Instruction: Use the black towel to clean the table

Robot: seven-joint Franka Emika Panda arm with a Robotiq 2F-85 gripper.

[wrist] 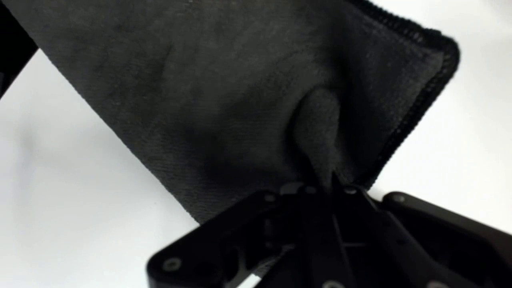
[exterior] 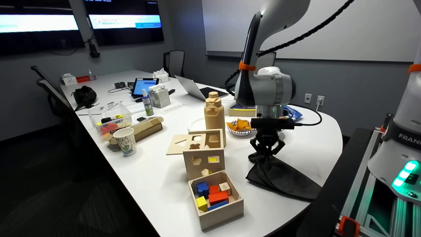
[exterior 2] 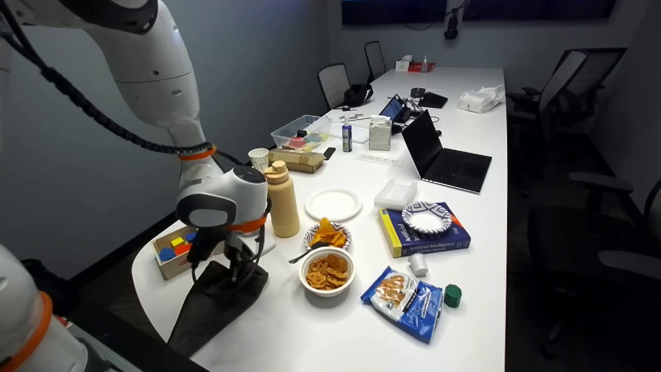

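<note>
The black towel (exterior: 289, 179) lies limp and creased on the white table (exterior: 154, 184). It also shows in an exterior view (exterior 2: 209, 307) and fills much of the wrist view (wrist: 200, 100). Its far end reaches the table edge by the robot base. My gripper (exterior: 267, 154) points down and is shut on a bunched fold near one end of the towel. In the wrist view the fold rises between the fingertips (wrist: 326, 188), with a stitched corner to the right. In an exterior view the wrist partly hides the gripper (exterior 2: 237, 263).
A wooden box of coloured blocks (exterior: 223, 217), a wooden shape sorter (exterior: 204, 168) and a tan bottle (exterior: 214, 117) stand near the towel. A pretzel bowl (exterior 2: 328, 293), chips (exterior 2: 330, 236), a blue snack bag (exterior 2: 405, 305) and a book (exterior 2: 428, 245) lie further along.
</note>
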